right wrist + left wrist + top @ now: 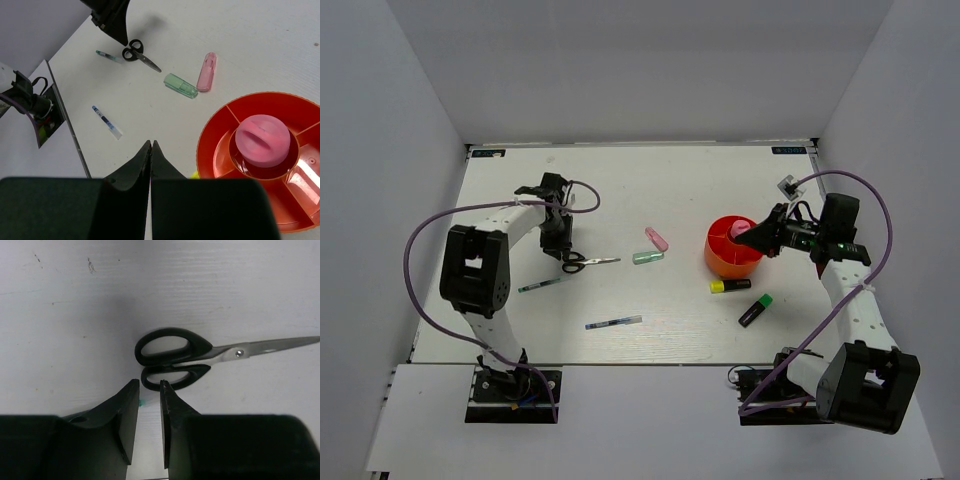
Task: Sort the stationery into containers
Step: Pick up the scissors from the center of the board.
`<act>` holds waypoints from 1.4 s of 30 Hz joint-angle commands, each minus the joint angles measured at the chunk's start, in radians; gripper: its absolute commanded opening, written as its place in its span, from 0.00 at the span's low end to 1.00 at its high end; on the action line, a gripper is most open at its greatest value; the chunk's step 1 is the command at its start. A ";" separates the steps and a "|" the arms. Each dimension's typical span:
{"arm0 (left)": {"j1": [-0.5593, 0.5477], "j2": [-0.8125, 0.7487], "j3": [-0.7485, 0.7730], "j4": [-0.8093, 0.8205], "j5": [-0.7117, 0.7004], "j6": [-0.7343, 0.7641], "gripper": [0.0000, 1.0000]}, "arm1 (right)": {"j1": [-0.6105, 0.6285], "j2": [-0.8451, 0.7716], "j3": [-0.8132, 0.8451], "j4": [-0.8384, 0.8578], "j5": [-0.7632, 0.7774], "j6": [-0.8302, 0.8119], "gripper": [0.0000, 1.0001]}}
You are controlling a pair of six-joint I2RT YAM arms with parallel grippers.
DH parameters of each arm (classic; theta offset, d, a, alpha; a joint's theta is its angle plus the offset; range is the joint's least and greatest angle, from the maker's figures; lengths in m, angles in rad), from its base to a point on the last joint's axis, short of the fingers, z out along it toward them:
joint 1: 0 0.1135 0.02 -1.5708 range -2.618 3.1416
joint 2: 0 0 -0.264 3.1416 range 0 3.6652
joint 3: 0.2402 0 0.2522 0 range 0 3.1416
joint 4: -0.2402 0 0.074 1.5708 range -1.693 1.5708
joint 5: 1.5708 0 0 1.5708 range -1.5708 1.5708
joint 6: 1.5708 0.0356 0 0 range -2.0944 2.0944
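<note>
Black-handled scissors lie on the table; in the left wrist view the scissors lie just ahead of my fingertips. My left gripper hangs over their handles, its jaws a narrow gap apart and empty. The orange-red cup holds the fat pink tube in its centre compartment. My right gripper is shut and empty, above the cup's right side. A pink marker, a pale green marker, a yellow marker and a green-black marker lie loose.
A thin green pen lies left of the scissors and a blue pen near the front edge. White walls enclose the table on three sides. The arm bases stand at the near edge.
</note>
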 commanded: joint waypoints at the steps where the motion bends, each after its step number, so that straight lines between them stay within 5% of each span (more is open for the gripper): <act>1: 0.010 0.020 0.024 0.029 -0.015 -0.009 0.35 | -0.010 -0.006 0.004 -0.007 -0.041 -0.020 0.00; 22: 0.036 0.127 0.076 0.064 0.029 -0.032 0.37 | -0.028 0.005 -0.004 -0.016 -0.078 -0.040 0.00; 42: 0.113 -0.002 -0.008 0.064 0.066 -0.101 0.47 | -0.036 0.011 0.001 -0.021 -0.096 -0.035 0.00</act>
